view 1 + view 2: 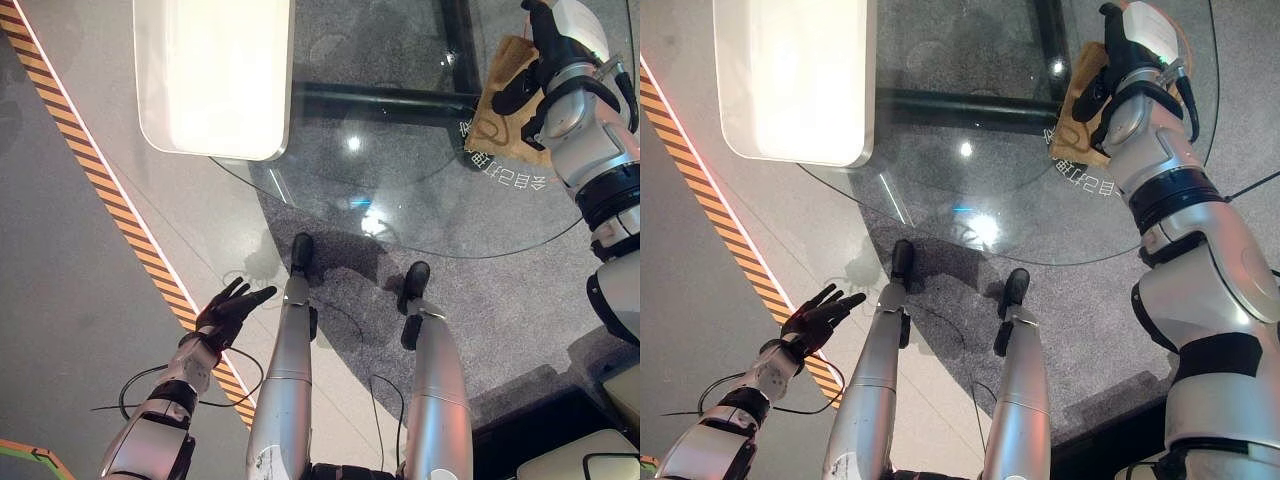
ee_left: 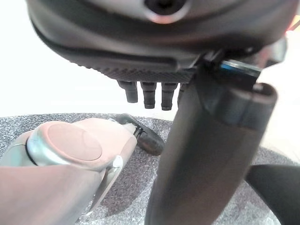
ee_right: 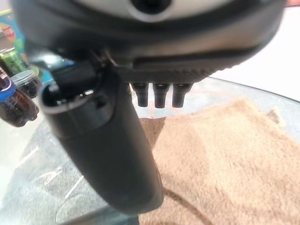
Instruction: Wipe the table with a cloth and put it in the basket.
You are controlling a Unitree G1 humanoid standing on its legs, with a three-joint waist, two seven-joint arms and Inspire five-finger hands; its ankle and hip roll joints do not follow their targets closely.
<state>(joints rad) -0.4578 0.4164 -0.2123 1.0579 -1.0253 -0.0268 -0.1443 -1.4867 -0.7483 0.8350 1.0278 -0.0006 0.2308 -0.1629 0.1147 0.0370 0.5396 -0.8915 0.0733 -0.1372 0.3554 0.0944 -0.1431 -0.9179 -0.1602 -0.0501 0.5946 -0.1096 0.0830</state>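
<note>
Glass table (image 1: pixel 400 215) — round, clear top with a thin edge, glossy with bright light spots; a dark bar of its frame shows through the pane, and white printed characters curve along the rim on the robot's right.

Tan cloth (image 3: pixel 225 154) — terry-like nap, soft and matte, lying flat on the glass at the table's right side near the rim. One edge shows a lighter band and a small frayed corner. In the head views it appears as a crumpled brown patch (image 1: pixel 1080 110) under the right hand.

Right hand (image 1: pixel 1110 75) — dark, hard-shelled, reaching over the cloth from the right. In its wrist view the thumb (image 3: pixel 108 150) stands out as a smooth black cylinder above the cloth, and the fingers (image 3: pixel 159 96) project straight and short past the ribbed palm. The hand is relaxed, not clenched on the fabric; whether it presses the cloth cannot be told.

Left hand (image 1: pixel 232 305) — dark, fingers spread and straight, released and holding nothing, hanging low at the robot's left, well apart from the table.

White panel (image 1: pixel 215 75) — smooth slab with rounded corners, brightly lit, resting on the table's left part, over its edge.

Floor — polished pale grey, crossed by an orange-and-black striped tape (image 1: pixel 110 205); speckled grey carpet (image 1: pixel 520 310) lies under the table.

Bottles (image 3: pixel 16 96) — dark, capped, clustered past the glass edge in the right wrist view.
</note>
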